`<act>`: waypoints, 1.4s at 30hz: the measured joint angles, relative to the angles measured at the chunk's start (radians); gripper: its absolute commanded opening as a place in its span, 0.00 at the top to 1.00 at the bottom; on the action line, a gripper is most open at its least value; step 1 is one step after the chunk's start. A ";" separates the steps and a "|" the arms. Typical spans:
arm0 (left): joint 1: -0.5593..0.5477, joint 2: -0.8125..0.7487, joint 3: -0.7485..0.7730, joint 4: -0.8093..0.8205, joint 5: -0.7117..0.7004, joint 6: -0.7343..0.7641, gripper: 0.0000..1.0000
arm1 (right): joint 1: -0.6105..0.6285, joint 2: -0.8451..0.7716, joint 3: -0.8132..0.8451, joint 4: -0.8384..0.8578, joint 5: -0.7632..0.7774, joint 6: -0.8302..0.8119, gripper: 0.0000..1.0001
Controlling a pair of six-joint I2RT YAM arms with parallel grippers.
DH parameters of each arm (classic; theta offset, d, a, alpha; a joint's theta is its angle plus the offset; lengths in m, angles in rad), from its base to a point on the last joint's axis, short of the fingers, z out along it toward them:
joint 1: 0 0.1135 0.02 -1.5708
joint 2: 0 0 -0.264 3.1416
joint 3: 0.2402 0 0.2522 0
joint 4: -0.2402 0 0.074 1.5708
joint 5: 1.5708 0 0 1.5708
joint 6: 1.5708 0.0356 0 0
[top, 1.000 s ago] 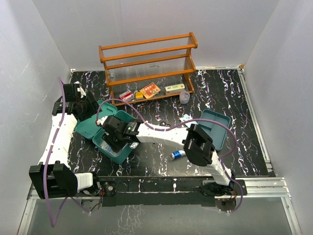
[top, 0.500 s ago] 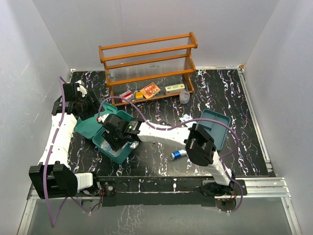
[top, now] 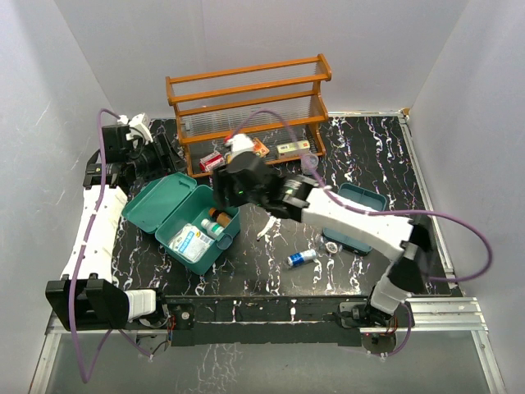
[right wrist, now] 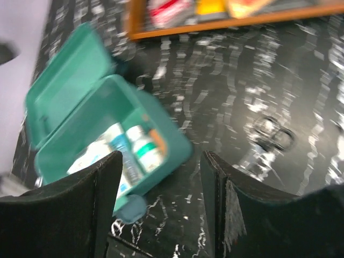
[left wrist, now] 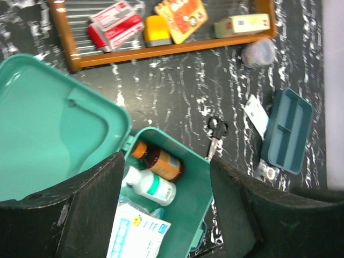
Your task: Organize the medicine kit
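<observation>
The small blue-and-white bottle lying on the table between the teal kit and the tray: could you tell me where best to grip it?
Take the bottle across its middle, coming straight down from above. It lies on its side, long axis roughly left to right, with bare table on its near and far sides, so a pinch should fit there.

Nothing reads clearly anywhere. The white-and-blue packet inside the medicine kit carries blue print, too small to make out. On the wooden rack, the orange packet, red-and-white box and pale box show markings, all illegible. The right wrist view is blurred.
</observation>
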 measured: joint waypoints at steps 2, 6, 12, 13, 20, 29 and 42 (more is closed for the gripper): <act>-0.037 0.011 0.010 0.016 0.046 0.003 0.32 | -0.068 -0.064 -0.094 -0.011 0.041 0.103 0.42; -0.122 0.025 0.016 0.039 0.128 0.002 0.31 | -0.174 -0.174 -0.274 -0.085 0.109 0.309 0.42; -0.234 0.027 0.015 0.108 0.233 -0.026 0.28 | -0.254 -0.256 -0.380 -0.255 0.134 0.554 0.43; -0.249 0.024 0.008 0.137 0.245 -0.037 0.28 | -0.265 -0.256 -0.386 -0.277 0.134 0.583 0.44; -0.318 -0.036 -0.102 0.296 0.276 -0.116 0.28 | -0.298 -0.245 -0.445 -0.413 0.091 0.723 0.46; -0.350 -0.054 -0.132 0.347 0.265 -0.141 0.29 | -0.314 -0.199 -0.595 -0.439 -0.024 0.820 0.46; -0.363 -0.057 -0.145 0.347 0.235 -0.146 0.29 | -0.323 -0.120 -0.688 -0.330 -0.204 0.873 0.59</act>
